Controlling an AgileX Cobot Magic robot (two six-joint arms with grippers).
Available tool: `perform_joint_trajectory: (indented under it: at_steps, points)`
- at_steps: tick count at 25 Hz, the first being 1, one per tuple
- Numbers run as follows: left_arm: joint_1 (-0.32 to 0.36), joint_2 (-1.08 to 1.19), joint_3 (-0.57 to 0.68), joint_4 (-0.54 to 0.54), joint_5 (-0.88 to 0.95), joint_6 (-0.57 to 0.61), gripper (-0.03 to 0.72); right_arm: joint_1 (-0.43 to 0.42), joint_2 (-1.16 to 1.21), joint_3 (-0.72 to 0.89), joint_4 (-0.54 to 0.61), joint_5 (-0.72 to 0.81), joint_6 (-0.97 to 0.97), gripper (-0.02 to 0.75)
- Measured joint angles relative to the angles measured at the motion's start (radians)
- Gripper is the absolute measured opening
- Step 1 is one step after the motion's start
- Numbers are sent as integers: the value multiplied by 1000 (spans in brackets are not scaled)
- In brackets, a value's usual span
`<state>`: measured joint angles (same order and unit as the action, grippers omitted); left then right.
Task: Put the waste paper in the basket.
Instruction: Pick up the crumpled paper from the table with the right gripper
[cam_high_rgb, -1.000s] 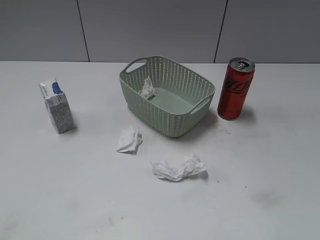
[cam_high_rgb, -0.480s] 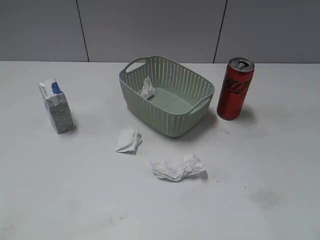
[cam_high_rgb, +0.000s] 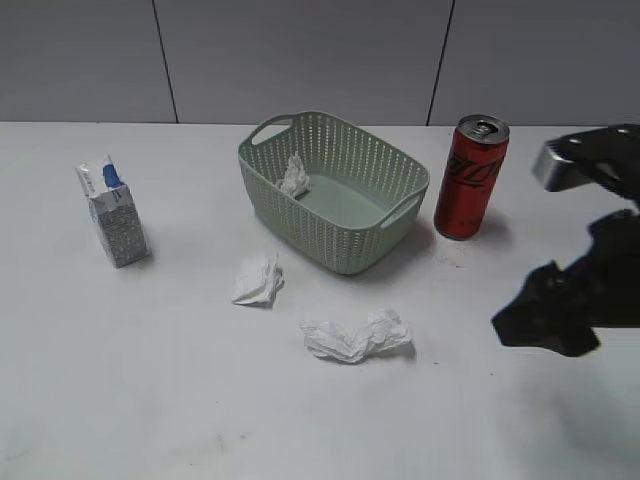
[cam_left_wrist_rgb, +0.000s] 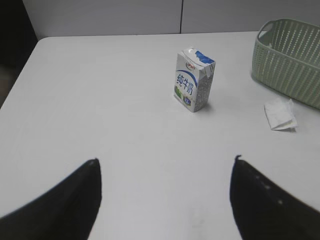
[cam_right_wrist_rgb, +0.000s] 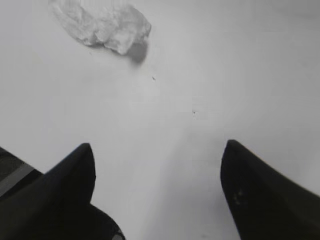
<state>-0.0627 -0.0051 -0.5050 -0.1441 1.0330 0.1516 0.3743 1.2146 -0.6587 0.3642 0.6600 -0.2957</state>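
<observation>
The mint-green basket stands at the table's middle back, with one paper wad inside at its left end. A small wad lies on the table in front of the basket's left corner. A longer twisted wad lies nearer the front. My right gripper is open and empty at the right, apart from the long wad, which shows at the top of the right wrist view. My left gripper is open and empty; the small wad and basket lie to its right.
A red soda can stands just right of the basket. A white-and-blue carton stands at the left, also in the left wrist view. The table's left edge shows in the left wrist view.
My right arm has come into the exterior view from the right edge. The wads, basket, can and carton have not moved.
</observation>
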Motion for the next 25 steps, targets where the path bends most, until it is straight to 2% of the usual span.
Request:
perform_joint_trajectory:
  at_steps: [4, 7, 11, 16, 25]
  points:
    - [0, 0, 0, 0, 0, 0, 591, 146, 182, -110, -109, -79, 206, 589]
    - [0, 0, 0, 0, 0, 0, 591, 216, 329, -203, -144, -107, 331, 589]
    - [0, 0, 0, 0, 0, 0, 591, 283, 491, -320, -158, -114, 399, 589]
    - [0, 0, 0, 0, 0, 0, 591, 315, 653, -399, -170, -117, 473, 589]
    - [0, 0, 0, 0, 0, 0, 591, 316, 767, -406, -197, -162, 523, 576]
